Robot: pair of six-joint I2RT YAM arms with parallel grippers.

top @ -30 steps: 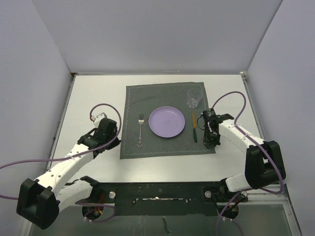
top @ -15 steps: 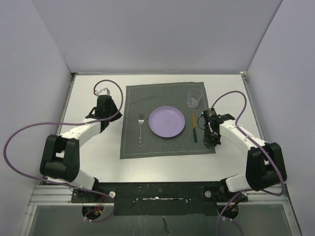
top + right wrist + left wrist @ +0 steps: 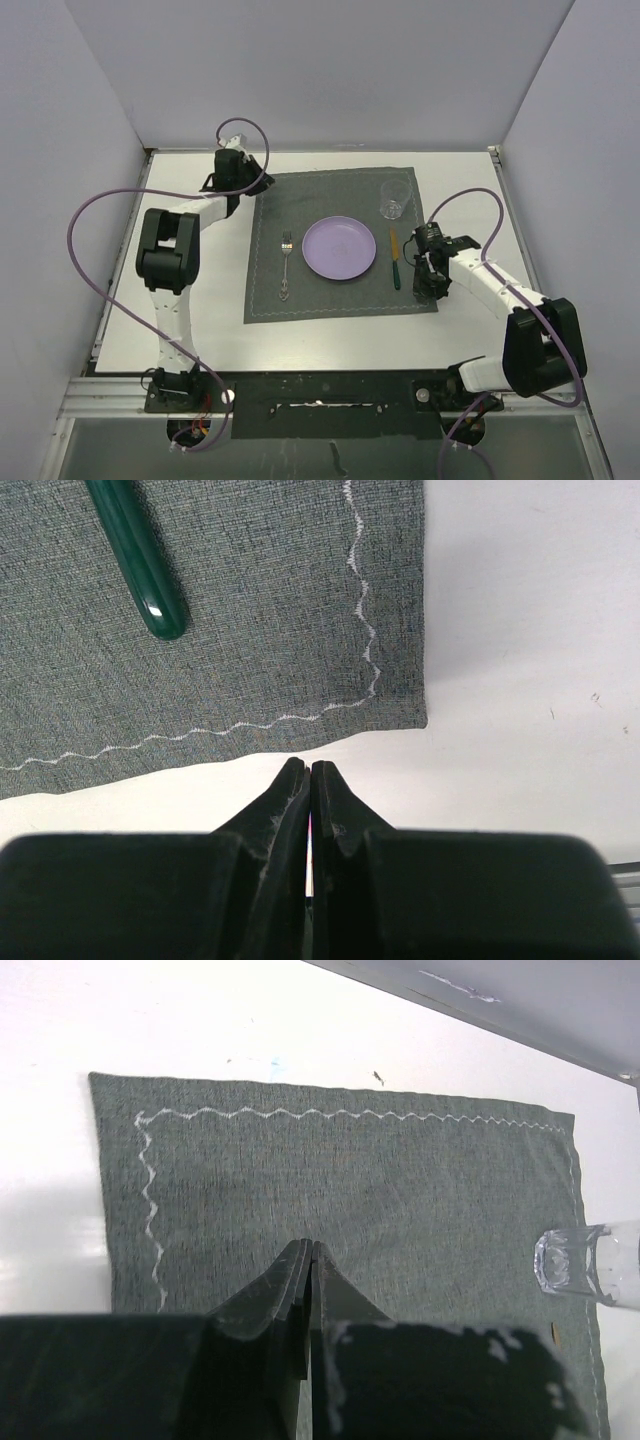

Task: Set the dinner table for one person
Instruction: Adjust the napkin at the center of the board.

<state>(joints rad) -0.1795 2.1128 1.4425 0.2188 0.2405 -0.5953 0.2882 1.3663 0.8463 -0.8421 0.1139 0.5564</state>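
Observation:
The white dinner table (image 3: pixel 200 320) carries a dark grey placemat (image 3: pixel 330 290). On the mat lie a purple plate (image 3: pixel 340 248), a fork (image 3: pixel 286 265) to its left, a green-handled knife (image 3: pixel 395 260) to its right and a clear glass (image 3: pixel 396 200) at the far right. My left gripper (image 3: pixel 243 180) is shut and empty over the mat's far left corner; its wrist view shows the tips (image 3: pixel 310 1246) above the cloth (image 3: pixel 380 1180) and the glass (image 3: pixel 590 1270). My right gripper (image 3: pixel 431 289) is shut and empty by the mat's near right corner (image 3: pixel 400 705), with the knife handle (image 3: pixel 135 550) to the upper left.
Grey walls (image 3: pixel 60 120) enclose the table on three sides. The arms' black base rail (image 3: pixel 320 395) runs along the near edge. Purple cables (image 3: pixel 90 220) loop out from both arms. Bare white table (image 3: pixel 520 680) lies right of the mat.
My left arm has swung from the mat's near left side up to its far left corner, folding at the elbow. The right arm has hardly moved. Both grippers stayed shut.

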